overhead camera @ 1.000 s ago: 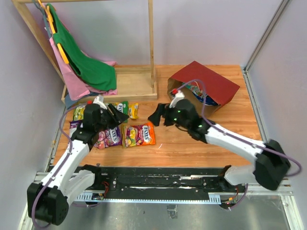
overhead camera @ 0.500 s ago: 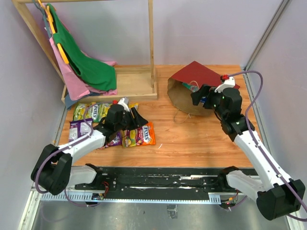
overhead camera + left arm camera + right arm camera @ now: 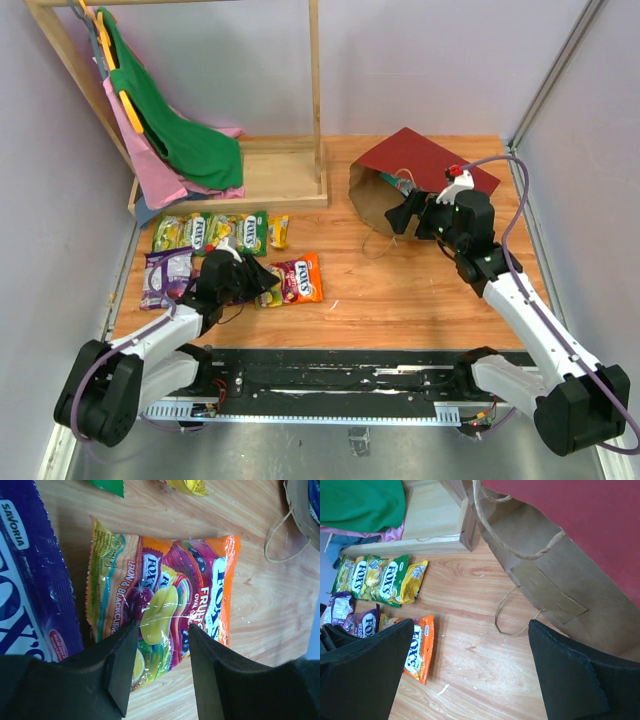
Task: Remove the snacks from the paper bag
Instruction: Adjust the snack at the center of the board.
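Left fingers (image 3: 122, 670) are spread apart with nothing pinched, sitting right over the near end of an orange packet (image 3: 165, 590) that lies flat on the worktop (image 3: 260, 630). Can't tell if they actually touch it. A purple packet (image 3: 30, 580) lies just beside the orange one. Right fingers (image 3: 370, 665) are wide apart too and empty, hanging over bare wood near the bag's mouth. The bag (image 3: 560, 580) lies on its side at the far right, red side up, mouth facing the packets. A row of green and yellow packets (image 3: 380, 577) sits near the rack base (image 3: 420, 515), well apart from the bag.
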Controlling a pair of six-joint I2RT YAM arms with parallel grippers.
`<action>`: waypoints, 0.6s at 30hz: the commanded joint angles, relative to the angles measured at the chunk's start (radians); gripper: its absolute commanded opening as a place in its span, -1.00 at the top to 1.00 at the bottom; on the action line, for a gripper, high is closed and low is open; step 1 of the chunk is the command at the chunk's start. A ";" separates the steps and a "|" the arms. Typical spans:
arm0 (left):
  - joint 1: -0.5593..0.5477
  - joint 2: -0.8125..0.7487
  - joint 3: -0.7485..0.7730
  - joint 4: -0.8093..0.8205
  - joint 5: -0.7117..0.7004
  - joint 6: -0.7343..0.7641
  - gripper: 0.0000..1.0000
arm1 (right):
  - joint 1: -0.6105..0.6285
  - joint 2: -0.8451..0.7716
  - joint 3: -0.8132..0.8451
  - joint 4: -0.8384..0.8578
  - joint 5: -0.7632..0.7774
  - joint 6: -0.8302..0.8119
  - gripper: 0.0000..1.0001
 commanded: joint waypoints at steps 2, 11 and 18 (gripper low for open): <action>0.025 -0.056 0.006 -0.099 -0.076 0.045 0.01 | -0.009 -0.011 -0.020 0.040 -0.046 0.018 -0.97; 0.035 -0.068 0.127 -0.186 -0.060 0.084 0.05 | -0.010 -0.044 -0.021 0.019 -0.056 0.014 -0.97; -0.138 -0.099 0.249 -0.286 -0.170 0.085 0.11 | -0.008 -0.047 -0.041 0.036 -0.063 0.015 -0.97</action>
